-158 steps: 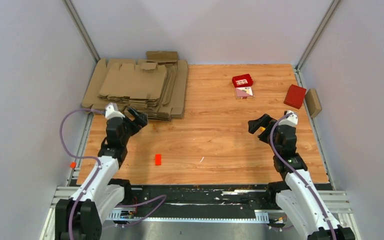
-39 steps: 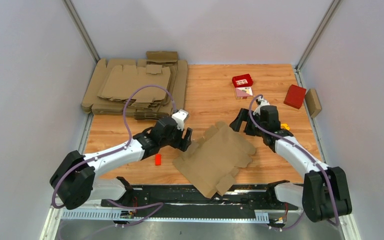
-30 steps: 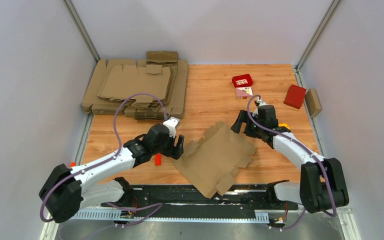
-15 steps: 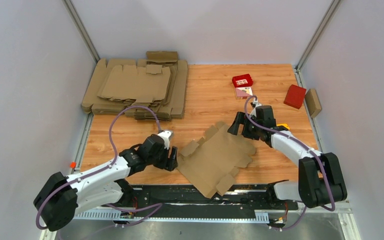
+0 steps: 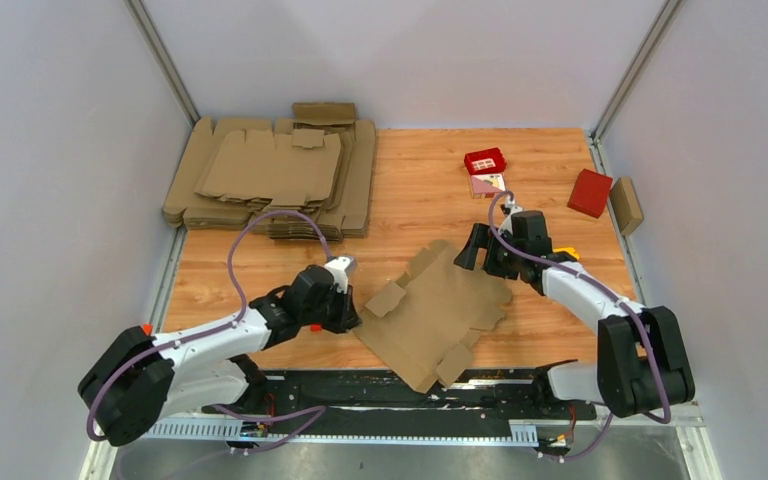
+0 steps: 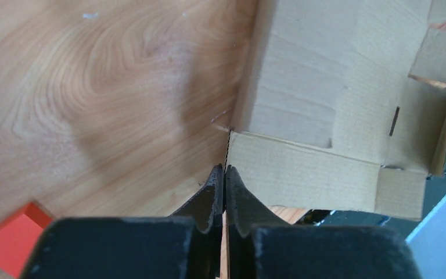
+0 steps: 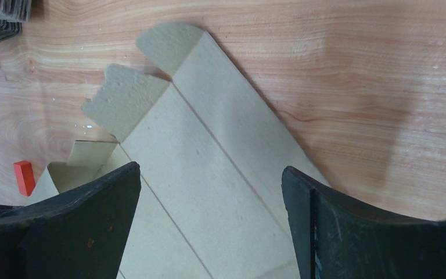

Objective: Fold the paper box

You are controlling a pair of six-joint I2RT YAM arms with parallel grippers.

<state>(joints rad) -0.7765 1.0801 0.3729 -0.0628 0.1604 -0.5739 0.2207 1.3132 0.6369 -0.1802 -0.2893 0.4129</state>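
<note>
On the table (image 5: 410, 190) lie several paper boxes (image 5: 445, 310) and two red boxes (image 5: 485, 160) (image 5: 589, 192).

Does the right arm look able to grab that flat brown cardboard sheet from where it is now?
Probably yes. The right gripper hangs open just above the far edge of the paper box, with nothing between them. The sheet lies flat on the table, so pinching it may be awkward.
</note>
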